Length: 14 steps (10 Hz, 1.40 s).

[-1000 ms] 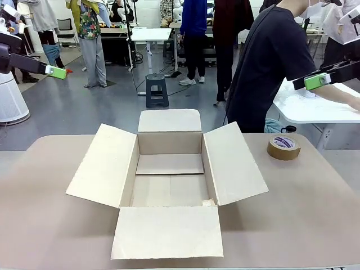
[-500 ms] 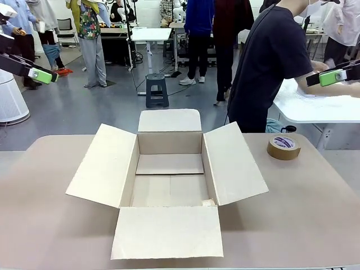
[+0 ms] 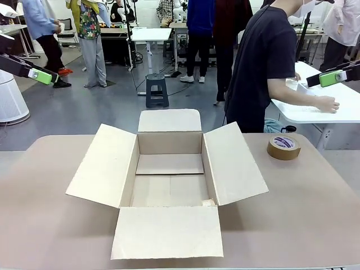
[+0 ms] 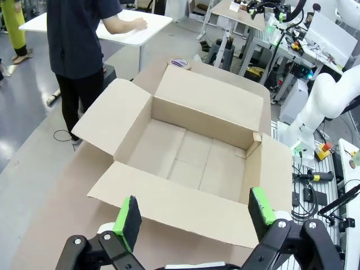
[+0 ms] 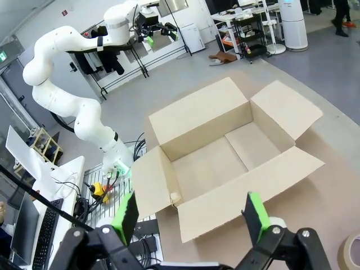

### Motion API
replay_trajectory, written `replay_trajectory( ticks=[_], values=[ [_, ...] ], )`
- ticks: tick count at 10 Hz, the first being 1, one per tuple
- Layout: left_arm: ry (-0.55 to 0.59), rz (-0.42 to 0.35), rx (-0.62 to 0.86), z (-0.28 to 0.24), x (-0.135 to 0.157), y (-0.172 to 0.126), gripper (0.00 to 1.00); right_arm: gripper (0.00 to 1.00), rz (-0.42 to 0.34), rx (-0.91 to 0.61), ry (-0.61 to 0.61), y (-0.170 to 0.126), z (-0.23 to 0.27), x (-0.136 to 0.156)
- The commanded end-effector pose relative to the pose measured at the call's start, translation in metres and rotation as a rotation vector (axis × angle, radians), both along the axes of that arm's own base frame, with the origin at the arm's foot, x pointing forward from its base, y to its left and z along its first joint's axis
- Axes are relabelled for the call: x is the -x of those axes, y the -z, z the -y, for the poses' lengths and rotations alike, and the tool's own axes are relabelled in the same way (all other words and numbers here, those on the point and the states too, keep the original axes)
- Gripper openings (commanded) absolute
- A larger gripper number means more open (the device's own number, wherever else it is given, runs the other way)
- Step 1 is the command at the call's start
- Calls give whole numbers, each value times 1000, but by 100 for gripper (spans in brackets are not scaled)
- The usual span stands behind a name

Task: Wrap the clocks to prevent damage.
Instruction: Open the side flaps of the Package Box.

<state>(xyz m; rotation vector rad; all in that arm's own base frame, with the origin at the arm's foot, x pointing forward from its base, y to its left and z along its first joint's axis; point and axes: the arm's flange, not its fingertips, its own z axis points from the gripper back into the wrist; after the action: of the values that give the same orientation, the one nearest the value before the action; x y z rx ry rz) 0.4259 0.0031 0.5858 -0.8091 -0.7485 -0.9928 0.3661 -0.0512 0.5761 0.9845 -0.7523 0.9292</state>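
Person's hand (image 3: 328, 104) shifted; tape roll (image 5: 351, 254) cut off.

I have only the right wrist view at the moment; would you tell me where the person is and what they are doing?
Observer: The person stands beyond the far side of the box, turned toward a white side table, with one hand resting on it.
Operator: Thank you. How does the left tool stand?
Observer: The left tool is open, held high and looking down on the box.
Operator: And the tape, which I barely see?
Observer: The tape roll lies flat on the table, on the robot's right of the box, apart from its right flap.
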Motion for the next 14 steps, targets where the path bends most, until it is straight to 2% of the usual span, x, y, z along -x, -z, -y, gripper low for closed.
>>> replay_trajectory(
  ticks=[1,2,3,4,5,6,7,14],
  values=[
    [-8,5,9,2,0,0,100,100,6,-9,-9,0,-1,-1],
    [0,0,0,0,0,0,100,92,0,0,0,0,0,0],
    [18,-2,-9,1,1,-2,40,40,-3,7,-9,0,-1,5],
    [13,-2,-9,-2,1,-2,40,32,3,4,-12,-2,-1,9],
    [23,0,-10,-4,3,-4,0,35,4,5,-6,-3,0,9],
    [20,1,-16,-5,3,-5,39,0,1,6,-3,-4,0,8],
    [24,-6,-13,-5,4,-5,0,0,0,14,-2,-5,-1,8],
    [19,-1,-23,-7,7,-9,0,0,-1,14,-7,-5,0,10]
  ],
)
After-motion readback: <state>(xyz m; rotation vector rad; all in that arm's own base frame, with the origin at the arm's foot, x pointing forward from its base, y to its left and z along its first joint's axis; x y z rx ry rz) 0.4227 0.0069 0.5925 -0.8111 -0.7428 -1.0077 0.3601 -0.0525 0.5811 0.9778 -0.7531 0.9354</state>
